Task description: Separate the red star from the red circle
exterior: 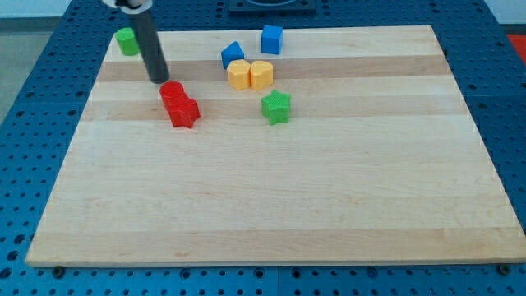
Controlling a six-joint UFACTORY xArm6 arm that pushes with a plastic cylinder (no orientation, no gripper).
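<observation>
This looks like a robotics lab or test bench. A pale wooden worktop (271, 205) of glued planks lies on a blue perforated base plate (25, 123) with a regular grid of mounting holes, the kind used for fixing apparatus. Small moulded coloured blocks sit on the wood, and a dark rod descends from above at the view's top left.

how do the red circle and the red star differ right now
The red circle has a round outline; the red star has a pointed, notched one. The red circle lies nearer the view's top and left, the red star just below and right of it. My tip sits close to the red circle's upper left, while the red star is on the circle's far side from it. Both are the same red, look similar in size and are touching.
</observation>
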